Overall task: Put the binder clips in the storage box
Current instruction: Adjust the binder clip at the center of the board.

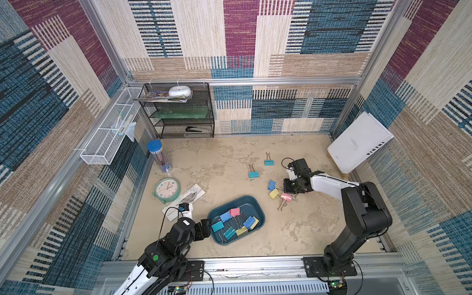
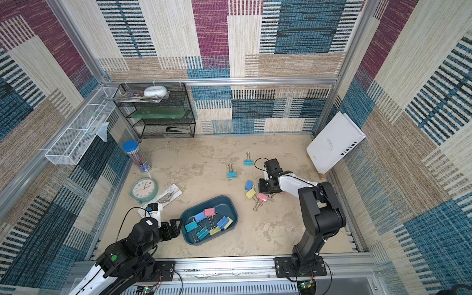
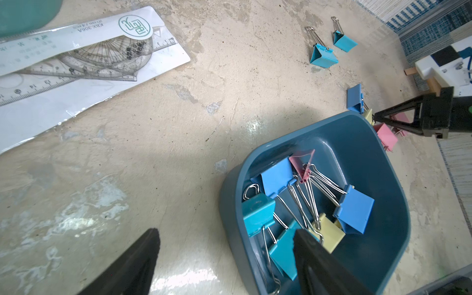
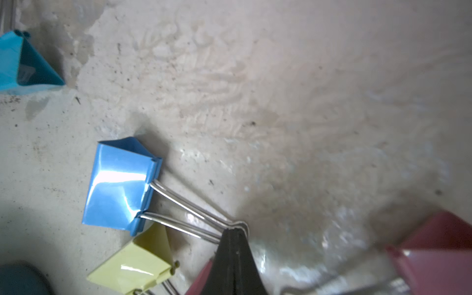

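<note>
1. Left tool: the jaws stand wide apart and hold nothing. In the left wrist view one finger lies over the inside of the storage box and the other lies over the bare table, so the box's end wall sits between them. Contact with the wall cannot be determined.
2. Storage box: it stands on the table near the front edge, between the two arms. Both top views show the left tool at the box's left end.
3. Binder clips in the box: several clips (blue, teal, yellow, pink) lie heaped toward the end nearest the left tool. Their wire handles are tangled.
4. Right tool: the jaws are nearly closed and hold nothing, over the wire handle loop of the blue binder clip. The clip's body rests on the table, pointing away from the fingertips.
5. Yellow binder clip: it touches the blue binder clip's body, just beside the right tool.
6. Pink binder clip: it lies on the table close against the right tool, on the storage box side.
7. Two teal binder clips: they lie apart from each other on the table, beyond the blue binder clip and clear of both tools.
</note>
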Available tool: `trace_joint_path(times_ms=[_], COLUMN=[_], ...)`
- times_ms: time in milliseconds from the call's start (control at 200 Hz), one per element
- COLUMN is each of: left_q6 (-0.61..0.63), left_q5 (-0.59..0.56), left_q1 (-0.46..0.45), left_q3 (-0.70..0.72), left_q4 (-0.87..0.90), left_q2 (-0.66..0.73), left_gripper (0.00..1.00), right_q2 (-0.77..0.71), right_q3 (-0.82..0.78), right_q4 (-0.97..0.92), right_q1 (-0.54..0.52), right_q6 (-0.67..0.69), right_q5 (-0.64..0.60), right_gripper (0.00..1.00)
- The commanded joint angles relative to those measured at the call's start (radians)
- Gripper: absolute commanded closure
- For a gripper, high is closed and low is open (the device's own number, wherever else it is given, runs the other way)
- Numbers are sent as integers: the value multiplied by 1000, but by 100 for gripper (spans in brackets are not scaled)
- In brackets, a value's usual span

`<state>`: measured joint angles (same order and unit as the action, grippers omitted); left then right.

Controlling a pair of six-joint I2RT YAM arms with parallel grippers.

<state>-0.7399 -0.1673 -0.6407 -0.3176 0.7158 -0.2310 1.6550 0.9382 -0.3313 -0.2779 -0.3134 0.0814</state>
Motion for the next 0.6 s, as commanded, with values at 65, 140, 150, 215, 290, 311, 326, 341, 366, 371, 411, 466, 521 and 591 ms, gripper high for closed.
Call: trace_joint_path(times_ms=[65, 140, 150, 215, 290, 311, 326, 341, 366, 371, 411, 466, 521, 591], left_q6=[10, 11, 11, 10, 11, 10, 11, 10, 12, 12, 12, 12, 13, 16], left_q5=[0, 0, -1, 1, 3, 3, 3, 3, 2, 2, 2, 0, 0, -3], left_q1=[-1, 0, -1, 1, -1, -1, -1, -2, -4, -4, -5, -5, -5, -4], left_q3=[2, 0, 1, 3, 3, 3, 3, 3, 3, 3, 3, 2, 2, 3], left_q4=[-16, -16, -17, -17, -17, -16, -17, -18, -17, -18, -17, -16, -17, -16], left_q2=[2, 3, 4, 5, 7, 7, 8, 8, 9, 9, 10, 11, 14, 19], left_gripper=[14, 14, 14, 14, 14, 14, 14, 14, 14, 14, 14, 14, 14, 14], right_q2=[-101, -146, -151, -184, -214, -226, -234, -245, -259, -262, -281, -297, -301, -292], right_q3=[76, 66, 61, 8, -48, -64, -77, -87, -103, -106, -123, -136, -143, -168], right_q4=[-78, -103, -104, -88, -85, -79, -74, -70, -69, -69, -77, -96, -107, -79], right_q1=[14, 20, 22, 53, 104, 116, 123, 129, 137, 138, 150, 158, 165, 180], right_q6=[-19, -45, -55, -101, -132, -139, -144, -151, -157, -158, -163, -162, -158, -160], right_q5=[-46, -89, -96, -91, -41, -22, -11, -1, 8, 10, 25, 29, 16, 26], right_gripper=[50, 35, 35, 32, 30, 29, 29, 29, 29, 28, 29, 29, 29, 29])
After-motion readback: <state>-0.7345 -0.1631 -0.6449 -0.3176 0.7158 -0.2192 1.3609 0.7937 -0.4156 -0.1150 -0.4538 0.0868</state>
